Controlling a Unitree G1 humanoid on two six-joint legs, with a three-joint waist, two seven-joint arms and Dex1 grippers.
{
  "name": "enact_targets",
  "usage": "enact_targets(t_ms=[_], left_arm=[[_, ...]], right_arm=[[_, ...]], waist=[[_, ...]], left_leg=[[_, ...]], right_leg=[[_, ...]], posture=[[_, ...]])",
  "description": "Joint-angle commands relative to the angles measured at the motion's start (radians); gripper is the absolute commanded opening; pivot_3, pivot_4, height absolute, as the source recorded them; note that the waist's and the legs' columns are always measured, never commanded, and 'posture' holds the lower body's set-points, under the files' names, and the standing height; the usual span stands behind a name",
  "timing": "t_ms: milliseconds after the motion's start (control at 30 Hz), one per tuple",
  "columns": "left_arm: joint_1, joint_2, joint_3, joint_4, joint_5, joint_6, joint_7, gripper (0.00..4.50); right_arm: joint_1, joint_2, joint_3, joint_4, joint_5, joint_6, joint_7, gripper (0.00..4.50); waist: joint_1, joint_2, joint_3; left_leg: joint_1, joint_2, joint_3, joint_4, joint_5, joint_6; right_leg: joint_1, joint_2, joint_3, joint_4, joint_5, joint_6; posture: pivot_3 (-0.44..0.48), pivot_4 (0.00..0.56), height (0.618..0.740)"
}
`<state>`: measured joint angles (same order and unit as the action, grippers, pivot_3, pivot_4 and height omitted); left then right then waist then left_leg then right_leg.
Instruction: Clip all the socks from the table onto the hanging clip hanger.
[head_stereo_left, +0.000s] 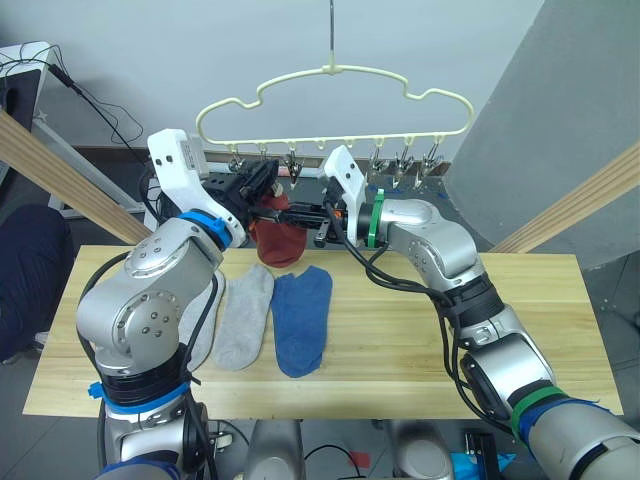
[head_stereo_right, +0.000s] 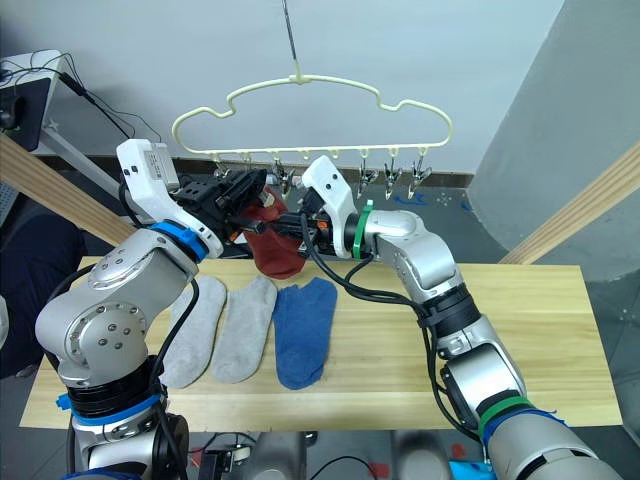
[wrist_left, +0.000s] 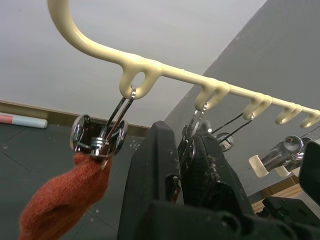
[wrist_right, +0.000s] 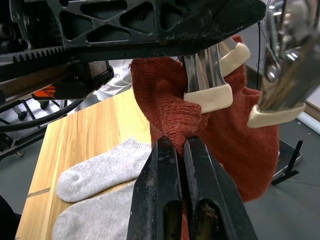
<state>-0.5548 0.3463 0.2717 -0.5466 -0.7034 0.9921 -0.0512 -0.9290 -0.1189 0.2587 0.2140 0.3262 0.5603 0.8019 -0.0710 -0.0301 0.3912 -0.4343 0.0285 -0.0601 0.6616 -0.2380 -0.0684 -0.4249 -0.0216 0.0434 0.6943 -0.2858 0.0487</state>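
The pale yellow clip hanger (head_stereo_left: 330, 72) hangs above the table's (head_stereo_left: 500, 340) far edge, with a row of silver clips (head_stereo_left: 405, 165) below it. My left gripper (wrist_left: 186, 137) is shut on one clip, squeezing it. Beside it, another clip holds a rust red sock (wrist_left: 60, 205). My right gripper (wrist_right: 178, 142) is shut on a second rust red sock (wrist_right: 170, 115), holding its edge up at the squeezed clip's cream pads (wrist_right: 207, 97). Two grey socks (head_stereo_right: 245, 330) (head_stereo_right: 195, 330) and a blue sock (head_stereo_left: 302, 318) lie flat on the table's left half.
Slanted wooden beams stand at the left (head_stereo_left: 60, 170) and right (head_stereo_left: 590, 200) behind the table. A grey panel (head_stereo_left: 560, 100) rises at the back right. A dark bundle (head_stereo_left: 25, 270) sits off the table's left end.
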Motion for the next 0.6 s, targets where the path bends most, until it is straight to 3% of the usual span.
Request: enact_targets(t_ms=[33,67,100,300,600], left_arm=[[0.009,0.007,0.001,-0.041,-0.001,-0.02,0.001,0.19],[0.011,0.004,0.008,-0.041,-0.013,-0.016,-0.003,0.19],[0.014,0.005,0.01,-0.042,-0.019,-0.014,-0.006,0.92],[0.018,0.008,0.004,-0.047,-0.011,-0.009,0.002,2.81],[0.036,0.032,-0.012,-0.069,-0.008,-0.012,-0.023,2.81]], right_arm=[[-0.025,0.012,-0.013,-0.023,-0.001,-0.018,0.008,0.03],[-0.025,0.012,-0.013,-0.024,-0.001,-0.017,0.009,0.03],[-0.024,0.013,-0.013,-0.024,-0.001,-0.016,0.009,0.0],[-0.02,0.013,-0.015,-0.03,-0.003,-0.012,0.015,0.0],[-0.009,0.01,-0.011,-0.045,0.001,-0.003,0.023,0.0]], waist=[[0.0,0.0,0.0],[0.0,0.0,0.0],[0.0,0.0,0.0],[0.001,0.0,0.0],[0.001,0.0,0.0]], left_leg=[[0.0,0.0,0.0,0.0,0.0,0.0],[0.0,0.0,0.0,0.0,0.0,0.0],[0.0,0.0,0.0,0.0,0.0,0.0],[0.0,0.0,0.0,0.0,0.0,0.0],[0.0,0.0,0.0,0.0,0.001,-0.001]], right_leg=[[0.0,0.0,0.0,0.0,0.0,0.0],[0.0,0.0,0.0,0.0,0.0,0.0],[0.0,0.0,0.0,0.001,0.0,0.0],[0.0,0.0,0.0,0.001,0.0,0.0],[0.0,0.0,0.0,0.002,0.0,0.0]], posture=[[-0.052,0.345,0.74],[-0.052,0.345,0.74],[-0.052,0.345,0.74],[-0.048,0.345,0.74],[-0.05,0.346,0.74]])
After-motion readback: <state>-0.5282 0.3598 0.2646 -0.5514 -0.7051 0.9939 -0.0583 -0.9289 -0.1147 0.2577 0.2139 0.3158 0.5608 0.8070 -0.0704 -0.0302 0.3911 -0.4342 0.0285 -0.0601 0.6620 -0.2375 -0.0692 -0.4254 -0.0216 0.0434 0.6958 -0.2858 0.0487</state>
